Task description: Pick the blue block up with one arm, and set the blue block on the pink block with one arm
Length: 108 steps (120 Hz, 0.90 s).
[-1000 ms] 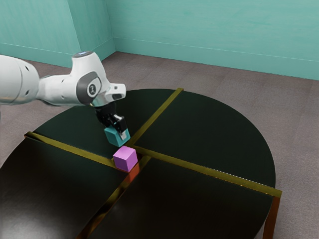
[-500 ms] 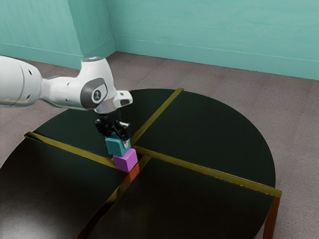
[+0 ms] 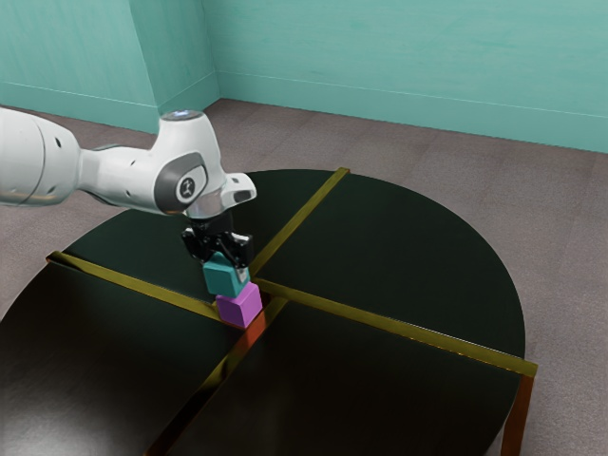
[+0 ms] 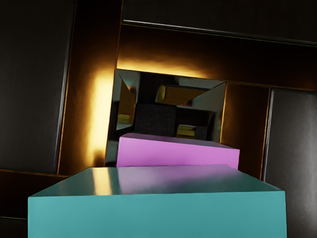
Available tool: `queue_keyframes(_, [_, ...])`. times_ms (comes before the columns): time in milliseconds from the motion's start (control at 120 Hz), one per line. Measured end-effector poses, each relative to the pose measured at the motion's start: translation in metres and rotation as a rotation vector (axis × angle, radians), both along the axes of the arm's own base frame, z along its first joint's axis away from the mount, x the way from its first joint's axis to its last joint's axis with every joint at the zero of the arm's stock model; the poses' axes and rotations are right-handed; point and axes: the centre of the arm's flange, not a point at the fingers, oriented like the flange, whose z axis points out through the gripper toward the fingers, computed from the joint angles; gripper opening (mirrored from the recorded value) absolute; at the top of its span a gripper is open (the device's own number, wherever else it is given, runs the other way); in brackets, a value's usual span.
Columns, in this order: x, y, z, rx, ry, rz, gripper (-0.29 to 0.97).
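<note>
Teal-blue cube block (image 3: 221, 276): held in the air-side grip of the jaws, directly over the pink cube block (image 3: 239, 306). In the ext. view its lower edge meets the pink top, and it sits a little toward the ext. view's left of it. Whether it rests w/ full weight, I cannot tell.
Jaws: black, pointing down, clamped on the teal-blue cube block from two opposite sides, near its upper part.
Pink cube block: standing flat on the bench at the ctr, where the gold strips (image 3: 389, 326) cross. An orange reflection shows on the bench surface just below it.
Arm: white jointed robot arm (image 3: 114, 176), coming in from the ext. view's left, wrist bent down over the two blocks.
Bench: round, glossy black top (image 3: 408, 237), divided in four parts by the gold strips.
Wrist view: teal-blue cube block (image 4: 158, 208) is large and close under the hand; pink cube block (image 4: 178, 153) shows just beyond its top edge, w/ the shiny gold crossing around it.
Room: grey-brown floor (image 3: 427, 142), turquoise wall (image 3: 380, 47) behind.
</note>
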Motion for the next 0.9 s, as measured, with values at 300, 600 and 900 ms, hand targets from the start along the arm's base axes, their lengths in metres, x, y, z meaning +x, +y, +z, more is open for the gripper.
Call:
queue_keyframes(300, [0.0024,-0.004,-0.0001,0.0,-0.018,-0.032,0.38])
queue_keyframes(600, [0.0038,-0.0054,-0.0011,-0.003,-0.029,-0.089,0.38])
queue_keyframes(900, [0.0058,-0.0091,-0.0083,-0.018,-0.024,-0.131,0.53])
